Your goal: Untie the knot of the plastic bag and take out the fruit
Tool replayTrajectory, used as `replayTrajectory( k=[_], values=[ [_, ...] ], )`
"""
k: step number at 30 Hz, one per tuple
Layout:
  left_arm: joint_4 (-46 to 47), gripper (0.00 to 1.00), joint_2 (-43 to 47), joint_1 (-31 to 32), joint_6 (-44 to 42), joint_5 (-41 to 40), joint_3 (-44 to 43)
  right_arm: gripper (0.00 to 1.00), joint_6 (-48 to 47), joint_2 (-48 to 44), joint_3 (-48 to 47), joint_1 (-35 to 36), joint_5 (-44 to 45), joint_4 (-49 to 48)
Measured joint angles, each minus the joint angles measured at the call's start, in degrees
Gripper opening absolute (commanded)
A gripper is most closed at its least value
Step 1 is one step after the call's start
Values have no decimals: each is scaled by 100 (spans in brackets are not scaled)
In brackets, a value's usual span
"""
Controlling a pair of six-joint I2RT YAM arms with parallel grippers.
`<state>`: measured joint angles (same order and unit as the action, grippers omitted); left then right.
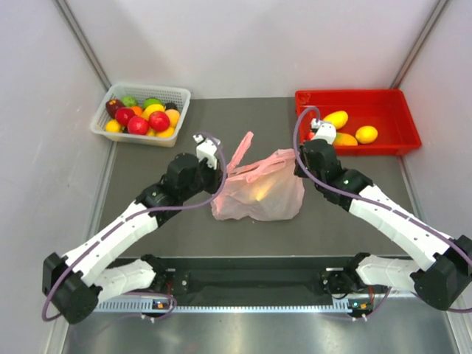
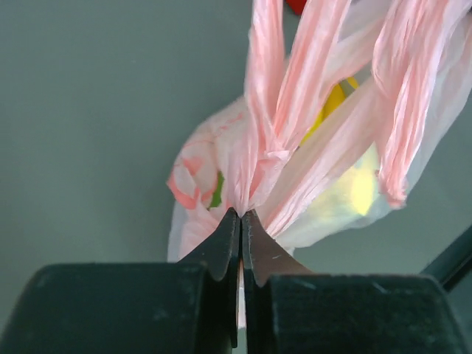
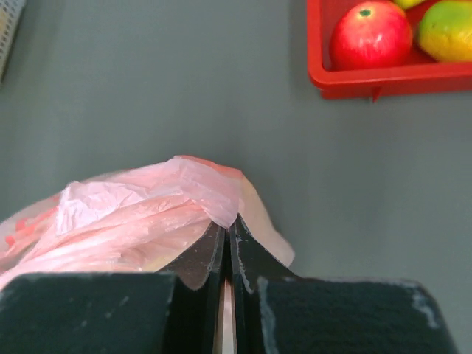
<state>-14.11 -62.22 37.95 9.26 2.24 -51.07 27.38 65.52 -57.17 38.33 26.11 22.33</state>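
Observation:
The pink plastic bag lies in the middle of the grey table, stretched between both grippers. My left gripper is shut on gathered plastic at the bag's left side, at the base of the straps. My right gripper is shut on the bag's right edge. One strap handle sticks out loose towards the back. In the left wrist view the straps run apart, and I cannot make out a tied knot. Yellow fruit shows dimly through the plastic; the rest of the fruit is hidden inside.
A white basket of small red, orange and green fruits stands at the back left. A red tray with yellow mangoes and a lemon stands at the back right; a red apple lies in it. Walls close both sides.

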Motion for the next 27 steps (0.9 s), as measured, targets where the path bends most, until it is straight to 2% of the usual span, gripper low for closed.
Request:
replayTrajectory(
  k=[9, 14, 17, 18, 21, 24, 27],
  values=[
    [568, 0, 1027, 90, 922, -1154, 949, 0, 962, -15, 57, -48, -295, 26],
    [730, 0, 1357, 90, 1294, -1397, 1178, 11, 970, -315, 428, -52, -713, 26],
    [739, 0, 1386, 76, 1318, -1355, 1182, 35, 774, -660, 544, -114, -966, 247],
    [739, 0, 1384, 70, 1322, -1335, 1182, 54, 684, -787, 544, -142, -1045, 321],
    [739, 0, 1384, 39, 1314, -1228, 1182, 80, 291, -1180, 448, -208, -1303, 702],
    [756, 0, 1384, 28, 1311, -1058, 1182, 92, -138, -1329, 24, -214, -1532, 1154],
    [809, 0, 1384, 28, 1311, -828, 1182, 97, -577, -1307, -610, -214, -1668, 1373]
  ],
)
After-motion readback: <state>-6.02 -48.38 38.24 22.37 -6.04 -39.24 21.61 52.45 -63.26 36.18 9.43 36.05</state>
